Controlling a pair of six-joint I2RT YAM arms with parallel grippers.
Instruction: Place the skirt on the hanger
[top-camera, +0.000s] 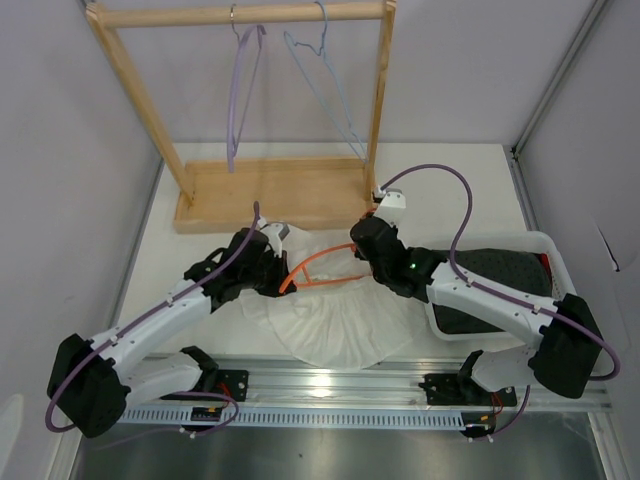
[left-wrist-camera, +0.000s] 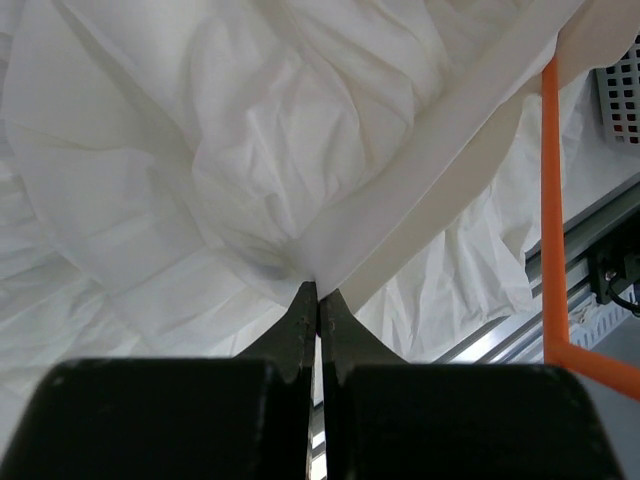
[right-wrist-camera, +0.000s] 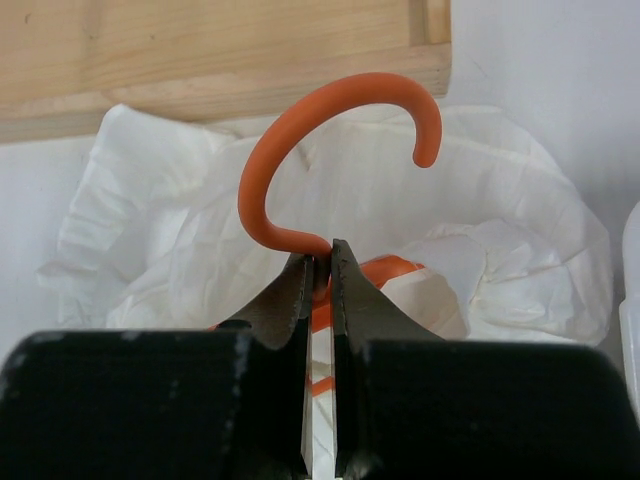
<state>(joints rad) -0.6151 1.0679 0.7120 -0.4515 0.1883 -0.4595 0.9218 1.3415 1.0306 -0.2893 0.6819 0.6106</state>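
The skirt (top-camera: 340, 330), white and fan-shaped, lies spread on the white table (top-camera: 450, 190) between the two arms, its ruffled hem toward the near rail and its gathered waist bunched up toward the wooden rack (top-camera: 275, 195), where a purple hanger (top-camera: 240, 100) and a light blue hanger (top-camera: 325, 90) dangle from the bar. To the right, a white bin (top-camera: 555, 255) holds a dark cloth (top-camera: 500, 270). The orange hanger (top-camera: 320, 270) lies across the waist end of the skirt, spanning the gap between the two grippers. The left gripper (left-wrist-camera: 318, 290) is closed, its tips pinching thin white fabric just beside the flat waistband, with one orange bar of the hanger running down the right of its wrist view, near but not touching the fingers. The right gripper (right-wrist-camera: 322, 255) is clamped on the hanger's neck, right under the curled hook, with rumpled skirt fabric directly behind and below it. The step appears to be threading the hanger into the waist, and whether any part of it is inside yet cannot be told. Doing it well likely means the left pinch holding the band taut and lifted so that the opening shows, while the right arm feeds one shoulder of the hanger in slowly and level; thin cloth like this may slip from the pinch or snag on the bar's corner if pulled hard.
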